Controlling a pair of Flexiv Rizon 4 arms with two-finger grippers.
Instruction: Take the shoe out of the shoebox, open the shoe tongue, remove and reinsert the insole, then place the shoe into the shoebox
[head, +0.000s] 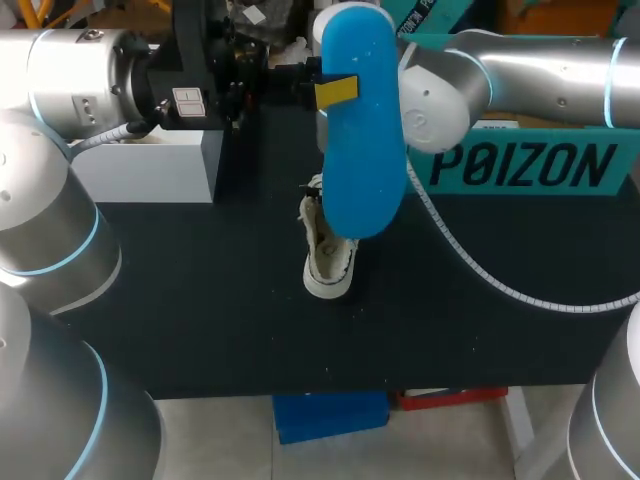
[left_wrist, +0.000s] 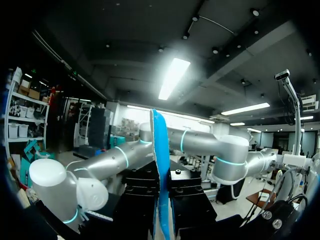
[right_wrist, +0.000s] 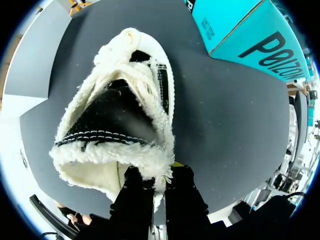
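While the left gripper (head: 322, 90) is closed on the blue insole (head: 362, 170) high above the shoe (head: 328, 262), which stands on the counter (head: 200, 290) with its collar (right_wrist: 145, 157) pinched in the right gripper (right_wrist: 157, 176), feed the insole toe-first into the steadied opening.

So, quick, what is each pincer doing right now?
Left pincer: shut on the blue insole, held up on end.
Right pincer: shut on the white shoe, at its fleecy rim.
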